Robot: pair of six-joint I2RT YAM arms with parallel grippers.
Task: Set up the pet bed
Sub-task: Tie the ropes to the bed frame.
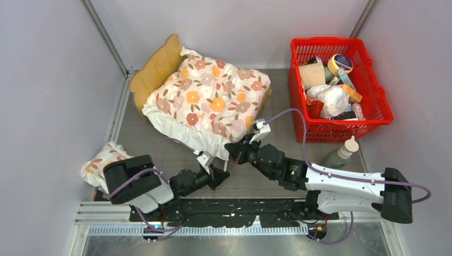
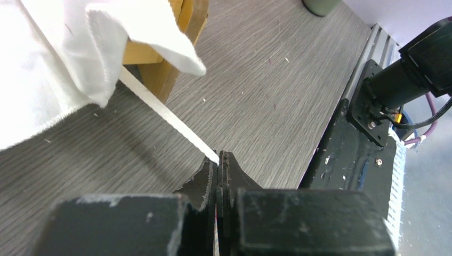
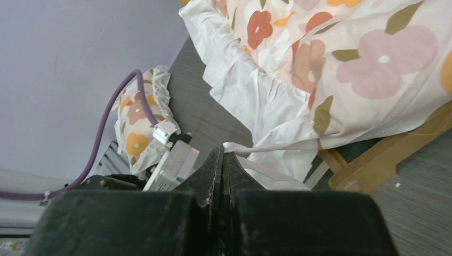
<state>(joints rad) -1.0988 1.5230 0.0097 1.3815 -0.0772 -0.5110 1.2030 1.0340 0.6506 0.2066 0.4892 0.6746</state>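
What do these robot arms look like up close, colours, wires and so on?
Both are chunky jointed links, mostly matte black. The right arm has a long white section; the left arm a shorter white-grey one. A purple cable loops along each. The left end effector and right end effector are each two flat, scuffed black fingers.

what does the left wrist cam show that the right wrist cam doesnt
Only left wrist: the left gripper shut on a white tie, plus the black base plate. Only right wrist: the right gripper shut on a second tie, the floral cover and floral cushion. Both: the cover's white skirt, the pet bed frame, grey table.
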